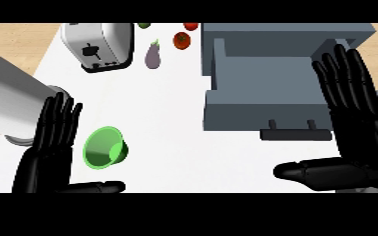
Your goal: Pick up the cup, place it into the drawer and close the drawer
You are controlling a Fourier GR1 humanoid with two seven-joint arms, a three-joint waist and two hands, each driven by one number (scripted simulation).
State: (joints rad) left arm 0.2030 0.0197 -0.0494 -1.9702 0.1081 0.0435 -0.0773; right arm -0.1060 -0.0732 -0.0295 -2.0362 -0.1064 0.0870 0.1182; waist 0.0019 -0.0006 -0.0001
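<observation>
Cup (pixel 105 147) stands upright just right of the left hand (pixel 50 140), fingers straight; right hand (pixel 345 105), also unclenched, is well apart, over the drawer (pixel 258 87).

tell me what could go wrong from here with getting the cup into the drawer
The green cup stands upright beside the open left hand, so it may tip over when touched. The open right hand overlaps the open drawer and its handle, possibly blocking placement.

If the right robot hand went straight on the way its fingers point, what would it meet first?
Probably the open drawer's right wall, which the right robot hand already overlaps in this view; its height above the drawer is unclear.
</observation>
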